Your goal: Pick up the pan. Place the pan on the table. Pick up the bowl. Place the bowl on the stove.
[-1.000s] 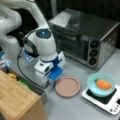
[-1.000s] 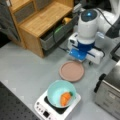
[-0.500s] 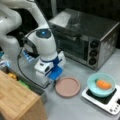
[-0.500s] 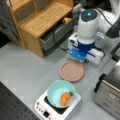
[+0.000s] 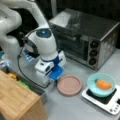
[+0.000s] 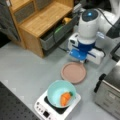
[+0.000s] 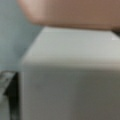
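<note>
One dusty-pink round pan (image 5: 69, 85) flat on grey table (image 6: 27, 67), tool (image 6: 79, 55) state unclear beside it

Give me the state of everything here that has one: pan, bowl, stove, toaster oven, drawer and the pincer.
pan: flat on the table, empty, beside the stove.
bowl: on the stove, holding an orange carrot-like item.
stove: carrying the bowl.
toaster oven: door closed.
drawer: open, items inside.
pincer: low at the pan's edge.
</note>
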Robot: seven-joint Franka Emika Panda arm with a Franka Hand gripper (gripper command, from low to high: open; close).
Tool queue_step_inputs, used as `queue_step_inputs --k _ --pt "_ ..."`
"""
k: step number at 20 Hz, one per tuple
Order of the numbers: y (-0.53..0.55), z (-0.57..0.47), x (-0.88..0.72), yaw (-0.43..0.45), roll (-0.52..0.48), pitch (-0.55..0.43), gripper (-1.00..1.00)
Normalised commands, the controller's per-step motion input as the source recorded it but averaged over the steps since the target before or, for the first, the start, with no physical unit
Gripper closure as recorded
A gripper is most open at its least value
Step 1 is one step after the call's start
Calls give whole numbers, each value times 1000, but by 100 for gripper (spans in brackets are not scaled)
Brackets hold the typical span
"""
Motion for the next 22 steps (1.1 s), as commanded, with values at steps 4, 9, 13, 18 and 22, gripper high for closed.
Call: queue_step_inputs --k 4,9,13,18,22 --pt "24 -45 -99 -2 3 -155 100" --pt "1 48 -98 1 18 -139 100" --pt "-12 127 -155 -2 51 -110 100" --pt "-15 115 -189 -12 67 -58 100" --pt "-4 89 -134 -20 85 -8 100"
